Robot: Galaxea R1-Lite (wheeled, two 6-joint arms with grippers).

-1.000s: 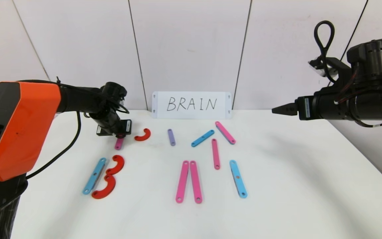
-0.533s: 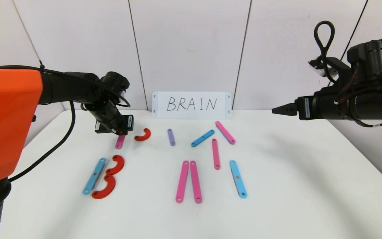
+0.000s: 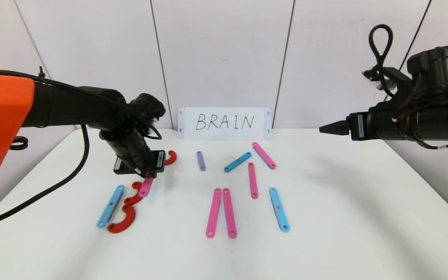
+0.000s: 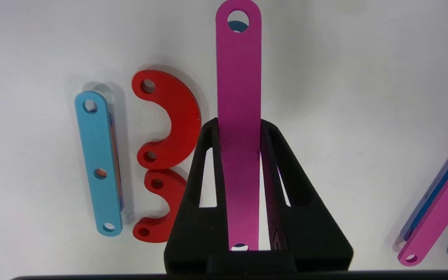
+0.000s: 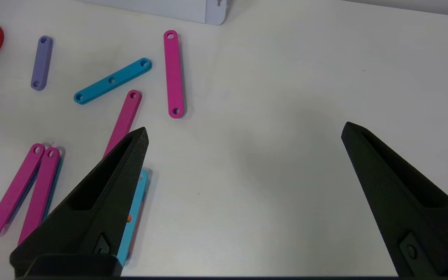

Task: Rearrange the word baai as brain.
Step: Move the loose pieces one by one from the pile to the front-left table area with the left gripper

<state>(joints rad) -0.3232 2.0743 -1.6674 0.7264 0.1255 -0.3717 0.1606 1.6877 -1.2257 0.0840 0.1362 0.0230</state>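
L gripper (image 3: 146, 175) is clamped on a short pink strip (image 3: 145, 187), over the table's (image 3: 325, 217) left side; in the L wrist view the strip (image 4: 238, 116) runs up betw. the two black fingers (image 4: 204, 155) and sticks out past the tips. The strip hangs well above the table, to the right of the upper red curve (image 3: 135, 193), w/ its free end overlapping that curve in the head view. Below sits a second red curve (image 3: 122, 221), end to end w/ the first, and a blue strip (image 3: 110, 206) lies just beside both on their left, the three reading as a B. A third red curve (image 3: 171, 156) shows partly behind the gripper, farther back. Mid-table: purple strip (image 3: 200, 160), a slanted blue strip (image 3: 237, 161), a slanted pink strip (image 3: 264, 155) and an upright pink one (image 3: 252, 180) near each other, not joined. Nearer the front, two long pink strips (image 3: 221, 212) meet at their tops in a narrow wedge, and another blue strip (image 3: 279, 209) lies to their right, apart. The white card (image 3: 224, 123) reading BRAIN stands at the back against the wall. R gripper (image 5: 243, 132) is parked high at the right side, well apart from the pieces, jaws spread wide, nothing betw. them.
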